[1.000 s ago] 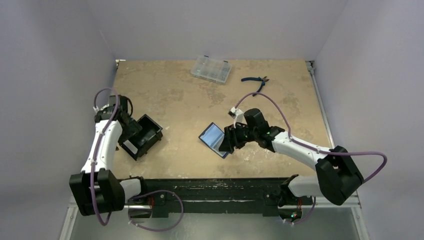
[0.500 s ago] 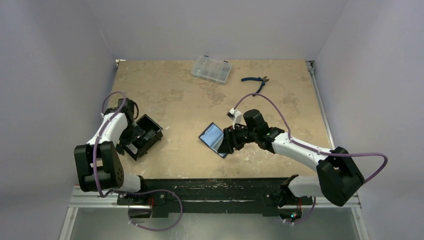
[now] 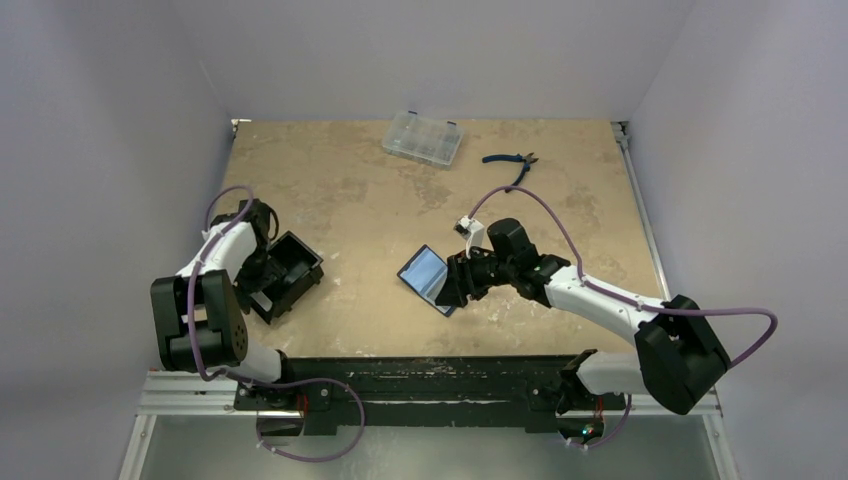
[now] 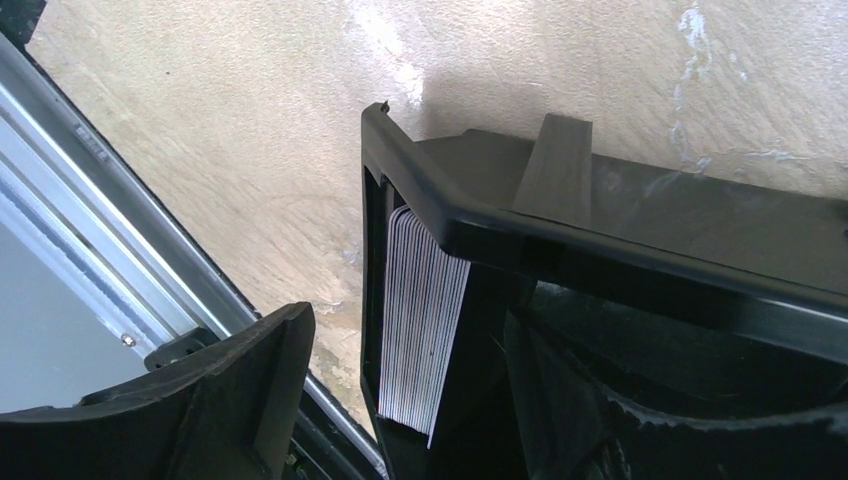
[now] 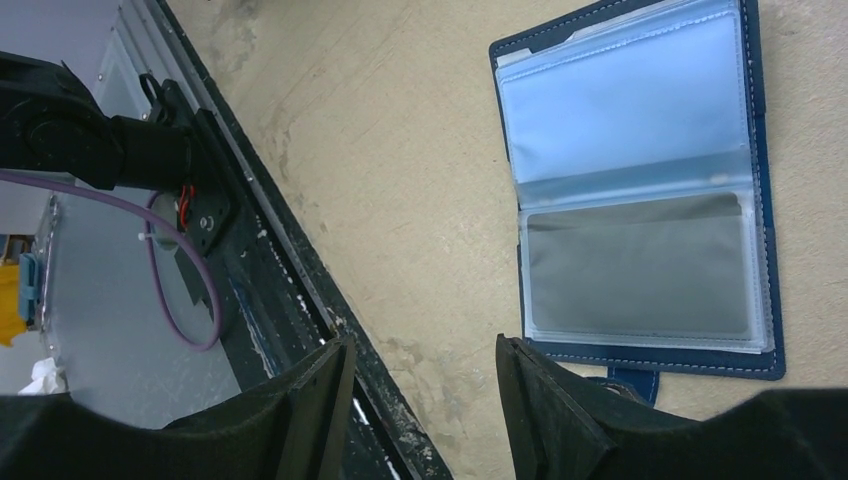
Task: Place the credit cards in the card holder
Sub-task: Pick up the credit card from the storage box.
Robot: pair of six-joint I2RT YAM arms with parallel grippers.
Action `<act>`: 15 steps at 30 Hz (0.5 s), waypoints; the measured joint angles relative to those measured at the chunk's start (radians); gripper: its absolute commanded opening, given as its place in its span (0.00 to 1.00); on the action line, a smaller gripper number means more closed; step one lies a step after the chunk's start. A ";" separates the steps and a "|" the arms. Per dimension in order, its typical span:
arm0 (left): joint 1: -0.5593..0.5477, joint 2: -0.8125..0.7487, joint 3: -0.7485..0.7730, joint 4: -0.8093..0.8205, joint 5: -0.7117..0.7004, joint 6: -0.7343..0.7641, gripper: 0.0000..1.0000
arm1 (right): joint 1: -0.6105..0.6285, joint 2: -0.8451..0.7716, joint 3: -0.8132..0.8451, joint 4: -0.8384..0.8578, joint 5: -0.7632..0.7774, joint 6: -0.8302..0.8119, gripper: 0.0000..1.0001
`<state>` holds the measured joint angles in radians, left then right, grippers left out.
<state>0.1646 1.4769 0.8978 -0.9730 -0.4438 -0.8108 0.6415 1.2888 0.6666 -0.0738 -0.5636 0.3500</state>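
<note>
L gripper (image 3: 262, 273) open over credit cards (image 4: 425, 310).

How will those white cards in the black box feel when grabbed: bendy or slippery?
Probably stiff: the credit cards stand straight on edge in the black box. Likely thin and smooth, packed close together, so several might slide out at once.

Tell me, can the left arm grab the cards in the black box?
Probably yes. The left gripper hangs open over the credit cards, standing on edge in the black box, though its wall crowds one finger.
</note>
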 measured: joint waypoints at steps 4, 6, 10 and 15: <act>0.000 0.000 0.018 -0.033 -0.006 -0.001 0.70 | 0.000 0.000 0.000 0.000 0.001 0.000 0.61; 0.000 0.000 0.033 -0.052 -0.011 -0.001 0.70 | 0.000 0.000 0.000 0.000 0.004 0.000 0.61; 0.001 -0.002 0.059 -0.079 -0.025 -0.001 0.67 | 0.000 0.000 0.000 0.000 0.006 0.000 0.61; 0.002 -0.003 0.071 -0.094 -0.029 0.001 0.66 | 0.000 0.000 0.000 0.000 0.018 0.000 0.61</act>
<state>0.1661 1.4734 0.9691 -1.0672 -0.4732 -0.8097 0.6415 1.2888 0.6666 -0.0742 -0.5453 0.3496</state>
